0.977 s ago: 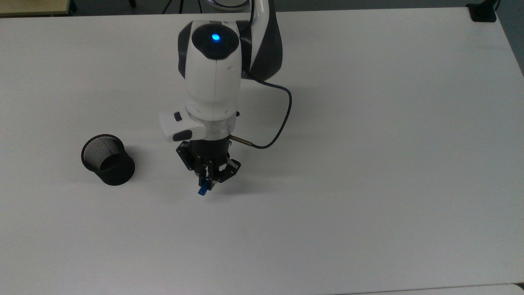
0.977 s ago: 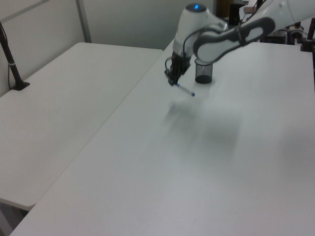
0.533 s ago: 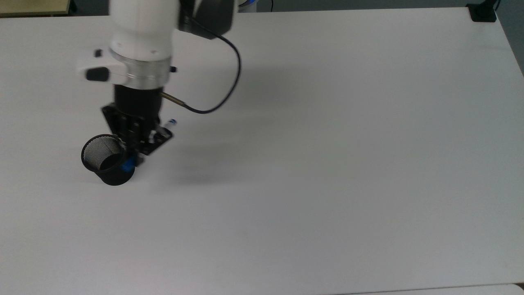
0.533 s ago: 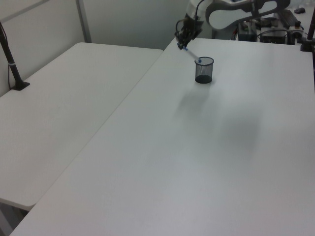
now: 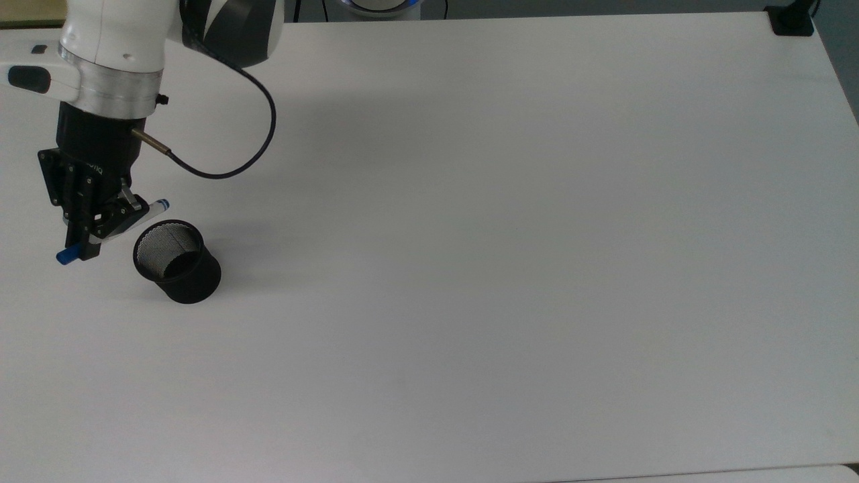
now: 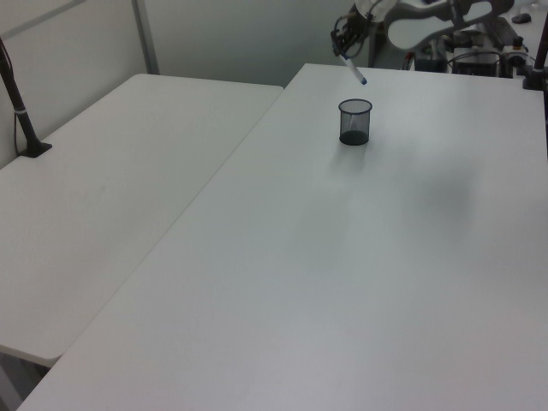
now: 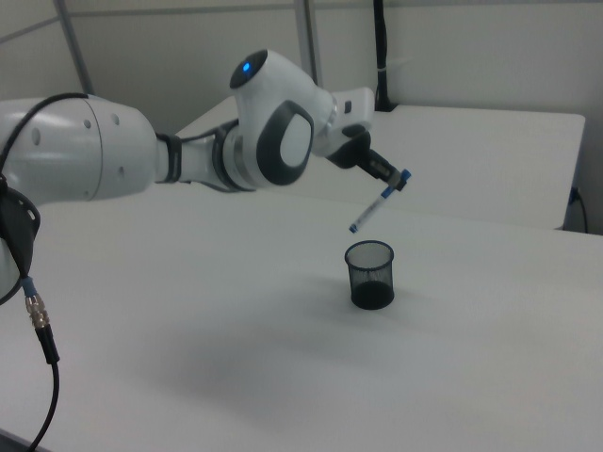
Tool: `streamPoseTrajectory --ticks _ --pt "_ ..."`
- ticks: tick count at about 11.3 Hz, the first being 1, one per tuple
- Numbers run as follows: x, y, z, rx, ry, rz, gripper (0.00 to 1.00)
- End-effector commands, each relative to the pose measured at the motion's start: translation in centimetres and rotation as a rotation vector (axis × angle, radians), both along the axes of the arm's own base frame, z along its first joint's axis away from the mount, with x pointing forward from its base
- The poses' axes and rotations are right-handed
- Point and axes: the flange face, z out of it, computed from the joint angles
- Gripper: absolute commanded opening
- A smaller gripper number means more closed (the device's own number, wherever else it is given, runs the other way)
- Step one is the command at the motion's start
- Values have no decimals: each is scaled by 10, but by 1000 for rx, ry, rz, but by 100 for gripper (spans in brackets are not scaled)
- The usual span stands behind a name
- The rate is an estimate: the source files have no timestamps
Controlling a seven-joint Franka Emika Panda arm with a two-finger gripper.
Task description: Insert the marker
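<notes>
Swung past the mesh cup (image 5: pixel 178 261) toward the top view's left; tool (image 5: pixel 87 231) raised, clenched on tilted marker (image 7: pixel 378 201); barrel partly hidden.

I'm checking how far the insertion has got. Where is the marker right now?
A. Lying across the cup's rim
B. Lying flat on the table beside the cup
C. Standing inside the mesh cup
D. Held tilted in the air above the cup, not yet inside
D: in the right view the gripper holds the marker slanted in the air, its lower end clear above the rim of the mesh cup, which stands on the table.
</notes>
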Motion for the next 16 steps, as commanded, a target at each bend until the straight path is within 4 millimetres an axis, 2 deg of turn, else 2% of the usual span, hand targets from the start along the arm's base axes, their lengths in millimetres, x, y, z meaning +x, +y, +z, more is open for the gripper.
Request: streamPoseTrajectory --ticks 1,4,7,10,11,12,13,16 --pt "-21 -8 -25 -36 -38 41 10" --pt "-21 -1 -39 -42 -92 88 12" --pt "-14 9 -75 -89 -78 164 12" --pt "-12 9 -73 -89 -91 167 12" --pt "-12 9 -73 -90 -92 168 26" --pt "-12 9 -73 -92 -91 170 53" --pt "-12 9 -72 -91 -90 168 100" --pt "-13 14 -50 -74 -125 153 100"
